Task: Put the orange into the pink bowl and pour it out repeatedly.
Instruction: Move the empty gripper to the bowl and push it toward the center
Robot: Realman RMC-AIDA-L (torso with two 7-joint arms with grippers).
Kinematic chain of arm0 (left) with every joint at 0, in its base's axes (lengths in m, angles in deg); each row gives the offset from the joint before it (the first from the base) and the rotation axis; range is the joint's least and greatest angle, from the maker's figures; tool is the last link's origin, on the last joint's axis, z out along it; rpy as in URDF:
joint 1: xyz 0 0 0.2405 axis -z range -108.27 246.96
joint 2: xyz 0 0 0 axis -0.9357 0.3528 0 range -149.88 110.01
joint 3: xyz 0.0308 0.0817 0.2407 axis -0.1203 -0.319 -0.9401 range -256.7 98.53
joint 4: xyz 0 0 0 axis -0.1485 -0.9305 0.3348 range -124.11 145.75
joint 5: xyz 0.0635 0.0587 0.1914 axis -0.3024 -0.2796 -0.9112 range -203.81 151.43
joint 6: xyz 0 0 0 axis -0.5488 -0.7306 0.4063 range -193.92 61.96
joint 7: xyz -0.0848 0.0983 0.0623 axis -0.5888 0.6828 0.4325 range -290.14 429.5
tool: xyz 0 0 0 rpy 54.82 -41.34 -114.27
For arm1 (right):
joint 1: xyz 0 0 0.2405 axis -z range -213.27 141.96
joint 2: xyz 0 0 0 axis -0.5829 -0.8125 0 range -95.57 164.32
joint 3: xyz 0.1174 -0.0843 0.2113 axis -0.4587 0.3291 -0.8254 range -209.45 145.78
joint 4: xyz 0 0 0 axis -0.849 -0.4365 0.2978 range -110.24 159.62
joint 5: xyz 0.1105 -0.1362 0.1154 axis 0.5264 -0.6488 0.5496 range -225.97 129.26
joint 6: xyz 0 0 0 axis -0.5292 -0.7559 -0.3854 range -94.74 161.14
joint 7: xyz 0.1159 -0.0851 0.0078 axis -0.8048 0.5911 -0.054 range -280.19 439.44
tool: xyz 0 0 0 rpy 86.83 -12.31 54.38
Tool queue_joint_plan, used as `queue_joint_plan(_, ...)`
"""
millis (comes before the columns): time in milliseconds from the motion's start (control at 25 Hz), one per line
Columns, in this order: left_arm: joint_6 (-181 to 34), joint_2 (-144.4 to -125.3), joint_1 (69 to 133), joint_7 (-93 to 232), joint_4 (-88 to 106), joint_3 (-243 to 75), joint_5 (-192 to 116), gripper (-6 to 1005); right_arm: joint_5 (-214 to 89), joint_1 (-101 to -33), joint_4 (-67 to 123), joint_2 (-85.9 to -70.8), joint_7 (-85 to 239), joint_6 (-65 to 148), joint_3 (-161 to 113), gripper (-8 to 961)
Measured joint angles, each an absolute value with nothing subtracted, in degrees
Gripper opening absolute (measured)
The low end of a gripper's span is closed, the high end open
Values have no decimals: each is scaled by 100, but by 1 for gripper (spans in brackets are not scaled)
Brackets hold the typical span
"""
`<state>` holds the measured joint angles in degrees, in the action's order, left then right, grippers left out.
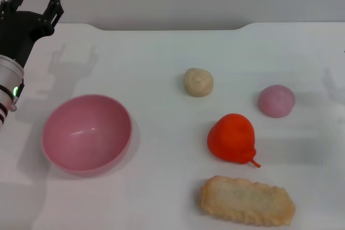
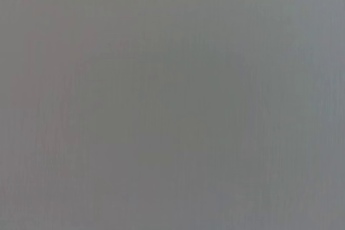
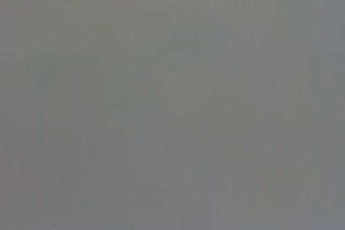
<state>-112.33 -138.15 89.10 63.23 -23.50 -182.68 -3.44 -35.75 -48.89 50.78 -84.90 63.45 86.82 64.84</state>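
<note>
The orange, glossy orange-red with a small stem nub, lies on the white table right of centre in the head view. The pink bowl stands upright and empty at the left, well apart from the orange. My left gripper hangs at the far left back, above and behind the bowl, its fingers spread open and holding nothing. The right gripper is out of view. Both wrist views show only flat grey.
A beige lumpy ball sits behind the orange. A dull pink ball lies to its right. A breaded toy cutlet lies near the front edge. The table's back edge meets a grey wall.
</note>
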Motion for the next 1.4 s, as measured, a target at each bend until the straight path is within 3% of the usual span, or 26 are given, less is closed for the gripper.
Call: queue_joint_plan(1400,-11043,-13790,8875,6327,-2560,-18279,-408,800,-3574,-4863,5092,-8492,6346,8691,6492,738)
